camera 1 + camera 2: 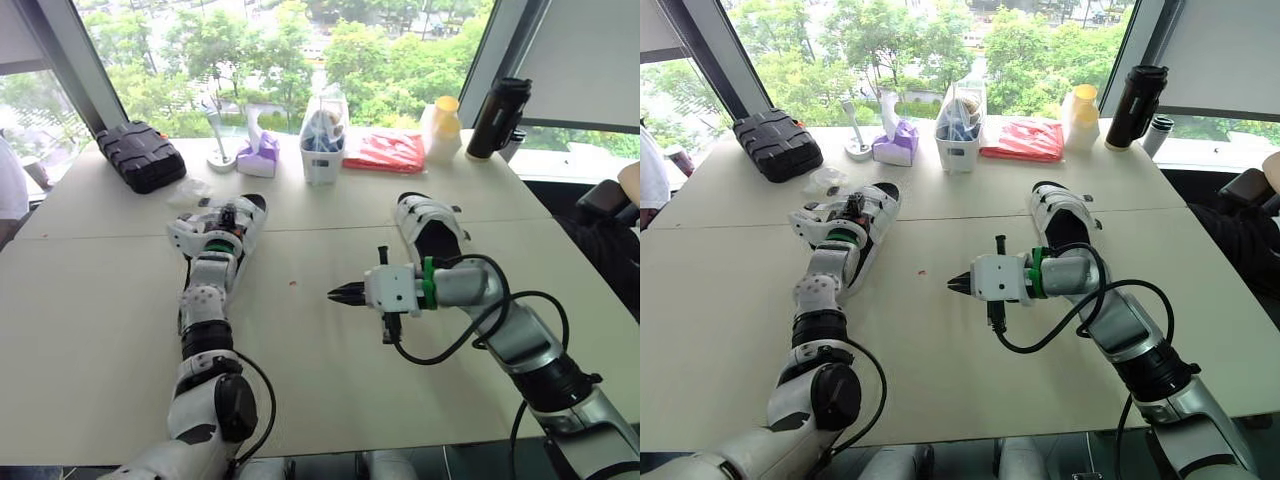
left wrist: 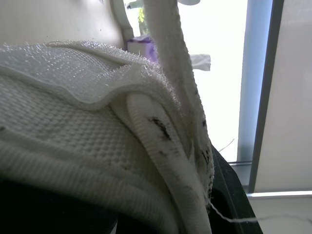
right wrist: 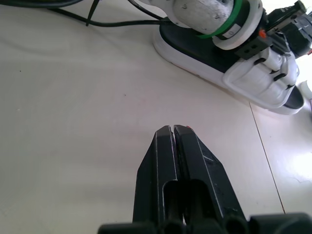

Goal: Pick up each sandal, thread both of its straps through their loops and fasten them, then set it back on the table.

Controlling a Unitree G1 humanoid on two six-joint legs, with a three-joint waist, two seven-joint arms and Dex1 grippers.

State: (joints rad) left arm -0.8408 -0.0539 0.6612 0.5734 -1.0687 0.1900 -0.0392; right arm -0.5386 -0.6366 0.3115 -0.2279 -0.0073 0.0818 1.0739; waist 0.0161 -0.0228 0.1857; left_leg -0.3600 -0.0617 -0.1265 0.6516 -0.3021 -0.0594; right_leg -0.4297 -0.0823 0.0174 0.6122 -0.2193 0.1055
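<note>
Two white sandals with black footbeds lie on the pale table (image 1: pixel 100 300). My left gripper (image 1: pixel 222 217) sits on the left sandal (image 1: pixel 250 212), shut on its strap (image 2: pixel 161 141); the mesh strap presses close against the left wrist camera. The same sandal (image 3: pixel 258 83) appears in the right wrist view with my left wrist above it. Farther right lies the right sandal (image 1: pixel 425 225), its straps lying across it, untouched. My right gripper (image 1: pixel 335 294) hovers over the middle of the table, pointing towards the left sandal, its fingers (image 3: pixel 165 146) shut on nothing.
Along the window edge stand a black case (image 1: pixel 140 155), a purple tissue pack (image 1: pixel 258 155), a white caddy (image 1: pixel 322 145), a red packet (image 1: pixel 385 150), a yellow-lidded bottle (image 1: pixel 441 128) and a black flask (image 1: pixel 497 118). A person's sleeve (image 1: pixel 10 190) shows at the far left.
</note>
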